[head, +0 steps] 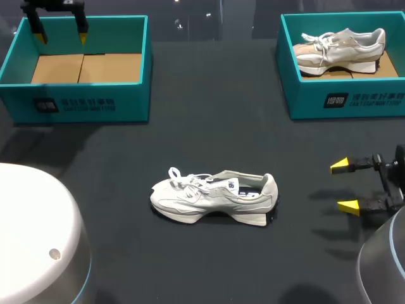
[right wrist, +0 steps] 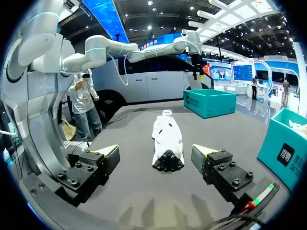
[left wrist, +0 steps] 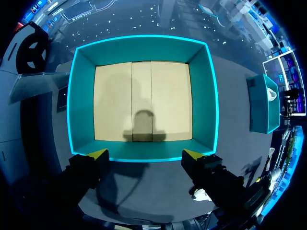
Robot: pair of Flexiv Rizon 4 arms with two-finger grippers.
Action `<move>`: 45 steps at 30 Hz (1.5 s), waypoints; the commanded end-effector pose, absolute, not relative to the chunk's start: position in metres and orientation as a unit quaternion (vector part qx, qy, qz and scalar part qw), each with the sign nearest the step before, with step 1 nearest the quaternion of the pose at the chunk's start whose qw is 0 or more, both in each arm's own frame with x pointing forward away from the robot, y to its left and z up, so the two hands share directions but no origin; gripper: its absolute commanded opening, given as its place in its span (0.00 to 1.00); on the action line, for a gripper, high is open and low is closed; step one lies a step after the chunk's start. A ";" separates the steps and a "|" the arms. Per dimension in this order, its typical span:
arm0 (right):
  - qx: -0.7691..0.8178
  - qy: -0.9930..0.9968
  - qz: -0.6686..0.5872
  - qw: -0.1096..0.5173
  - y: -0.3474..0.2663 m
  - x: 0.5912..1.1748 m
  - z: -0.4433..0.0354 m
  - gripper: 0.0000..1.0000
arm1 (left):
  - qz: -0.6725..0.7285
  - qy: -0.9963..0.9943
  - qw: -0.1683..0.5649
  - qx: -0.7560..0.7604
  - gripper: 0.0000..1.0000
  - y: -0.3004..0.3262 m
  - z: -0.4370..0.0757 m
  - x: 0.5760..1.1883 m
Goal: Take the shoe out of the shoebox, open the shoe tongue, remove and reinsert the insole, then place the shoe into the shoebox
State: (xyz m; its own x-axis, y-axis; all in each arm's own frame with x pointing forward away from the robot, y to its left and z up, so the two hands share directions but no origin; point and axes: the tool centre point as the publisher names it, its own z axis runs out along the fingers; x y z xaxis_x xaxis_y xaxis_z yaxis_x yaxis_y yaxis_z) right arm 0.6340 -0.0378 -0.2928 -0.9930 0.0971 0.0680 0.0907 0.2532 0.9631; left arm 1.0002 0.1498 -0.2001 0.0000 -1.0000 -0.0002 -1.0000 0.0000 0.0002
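Over the left box (head: 82, 104), the left gripper (left wrist: 146, 154) hung with its fingers spread wide and held nothing, its yellow tips above one wall and the cardboard floor showing beneath. At the right edge of the table (head: 209, 126), the right gripper (head: 345, 185) was likewise wide open and empty, pointed toward the shoe (head: 215, 197) but well short of it. The shoe sat on its sole mid-table, apart from both boxes, heel toward the right gripper, toe toward the left side, laces loose. A second shoe (head: 342, 50) lay in the right box (head: 342, 101) at the far right.
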 end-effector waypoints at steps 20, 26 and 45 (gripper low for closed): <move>0.051 0.802 0.594 0.036 -0.045 0.650 -0.329 1.00 | 0.000 0.707 0.000 -0.707 1.00 0.150 -0.200 1.000; 0.042 0.805 0.590 0.044 -0.053 0.659 -0.354 1.00 | 0.000 0.707 0.000 -0.707 1.00 0.150 -0.200 1.000; 0.069 0.803 0.589 0.052 -0.054 0.669 -0.375 1.00 | 0.000 0.707 0.000 -0.707 1.00 0.150 -0.200 1.000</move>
